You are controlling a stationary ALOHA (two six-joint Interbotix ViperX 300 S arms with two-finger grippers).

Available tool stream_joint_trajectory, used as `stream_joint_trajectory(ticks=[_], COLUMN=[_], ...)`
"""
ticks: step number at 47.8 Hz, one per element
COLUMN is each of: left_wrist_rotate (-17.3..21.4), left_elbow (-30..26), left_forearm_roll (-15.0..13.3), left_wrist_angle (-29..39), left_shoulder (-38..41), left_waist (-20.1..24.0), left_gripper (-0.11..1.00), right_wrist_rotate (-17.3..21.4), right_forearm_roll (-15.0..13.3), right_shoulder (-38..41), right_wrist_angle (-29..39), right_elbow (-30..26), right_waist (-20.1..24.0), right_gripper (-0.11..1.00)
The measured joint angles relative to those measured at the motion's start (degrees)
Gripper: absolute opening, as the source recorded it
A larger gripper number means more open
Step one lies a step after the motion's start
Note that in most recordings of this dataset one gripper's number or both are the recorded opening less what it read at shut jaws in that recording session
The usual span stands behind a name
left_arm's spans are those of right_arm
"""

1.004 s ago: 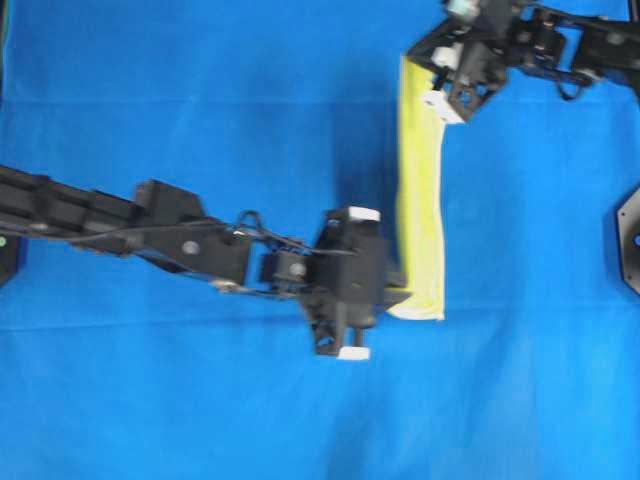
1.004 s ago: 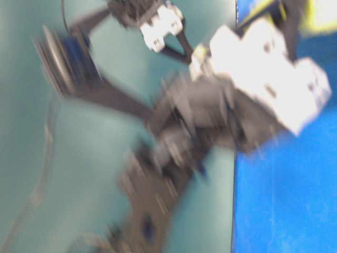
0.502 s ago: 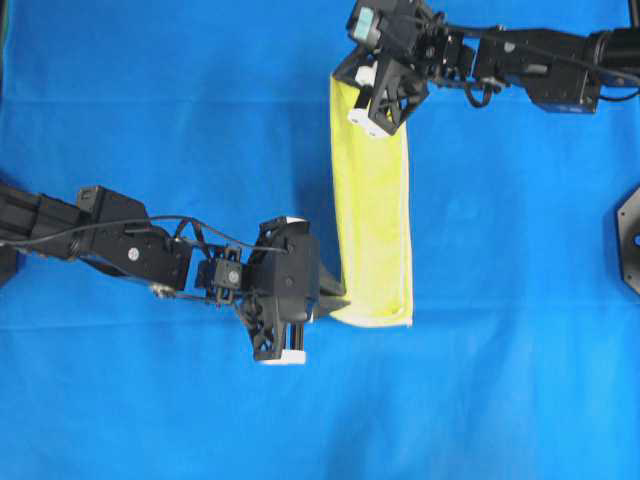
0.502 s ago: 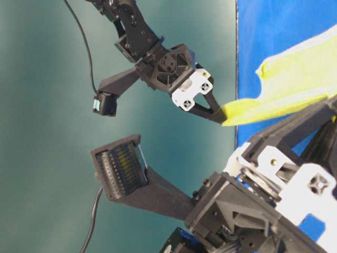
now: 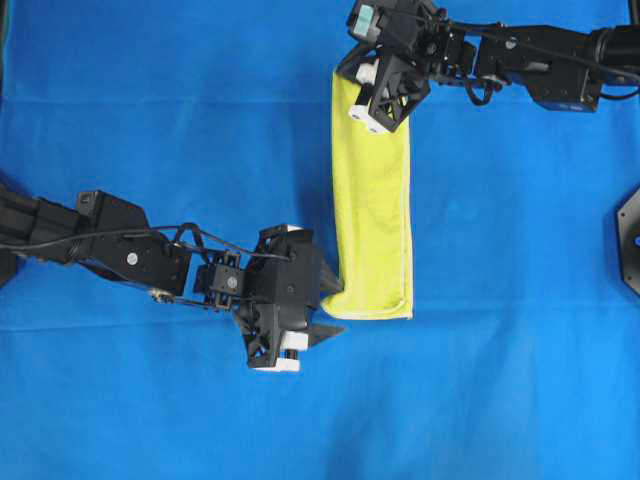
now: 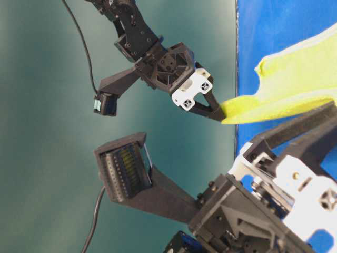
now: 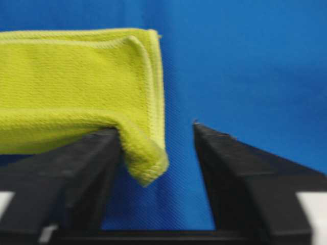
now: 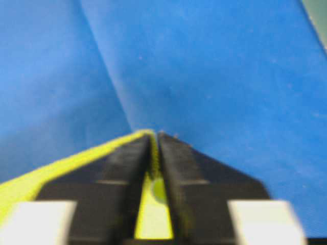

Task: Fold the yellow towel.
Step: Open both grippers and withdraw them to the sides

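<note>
The yellow towel point(image 5: 372, 200) lies folded into a long narrow strip on the blue cloth. My left gripper point(image 5: 335, 308) sits at the strip's near left corner with its jaws apart. In the left wrist view that corner of the towel point(image 7: 76, 81) droops over the left finger point(image 7: 87, 163), and blue cloth shows in the left gripper's point(image 7: 156, 130) gap. My right gripper point(image 5: 347, 90) is at the far end of the strip, shut on it. The right wrist view shows the right gripper point(image 8: 155, 135) with the towel point(image 8: 153, 214) pinched between its fingers. At table level the right gripper point(image 6: 218, 112) holds the towel's far corner point(image 6: 295, 79) slightly lifted.
The blue cloth point(image 5: 150, 100) covers the whole work surface. A black mount point(image 5: 630, 240) sits at the right edge. At table level a teal surface point(image 6: 42, 132) lies beyond the cloth's edge, and the left arm's camera housing point(image 6: 124, 168) fills the foreground.
Both arms carried the towel leftward and laid it down as a strip. The left gripper then opened and let go of the near corner. The right gripper still pinches the far end.
</note>
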Motion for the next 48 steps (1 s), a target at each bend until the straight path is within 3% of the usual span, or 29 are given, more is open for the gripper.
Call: stream_joint_trajectory(ticks=[4, 7, 19, 31, 39, 48], left_wrist_rotate=[0.00, 0.00, -1.85, -5.36, -5.63, -2.46], left_elbow=[0.00, 0.00, 1.49, 7.47, 11.87, 17.84], left_forearm_roll=[0.00, 0.00, 0.09, 0.09, 0.18, 0.35], left_wrist_angle=[1.23, 3.25, 16.79, 32.70, 32.34, 22.76], left_shoulder=[-0.18, -1.14, -9.49, -21.18, -28.83, -40.34], left_waist=[-0.26, -0.35, -0.79, -3.52, -3.43, -1.76], left_gripper=[0.70, 0.70, 0.69, 0.69, 0.69, 0.69], right_wrist_rotate=[-0.44, -0.44, -0.44, 0.26, 0.26, 0.26], right_forearm_roll=[-0.44, -0.79, -0.97, -1.05, -0.09, 0.62], right_shoulder=[0.00, 0.00, -2.37, -10.81, -19.25, -30.76], right_wrist_angle=[-0.09, 0.00, 2.64, 5.27, 5.27, 2.90], right_elbow=[0.26, 0.35, 0.97, 5.10, 9.93, 17.23], right_waist=[-0.26, -0.26, 0.00, 0.00, 0.97, 3.34], right_gripper=[0.57, 0.67, 0.62, 0.62, 0.62, 0.62])
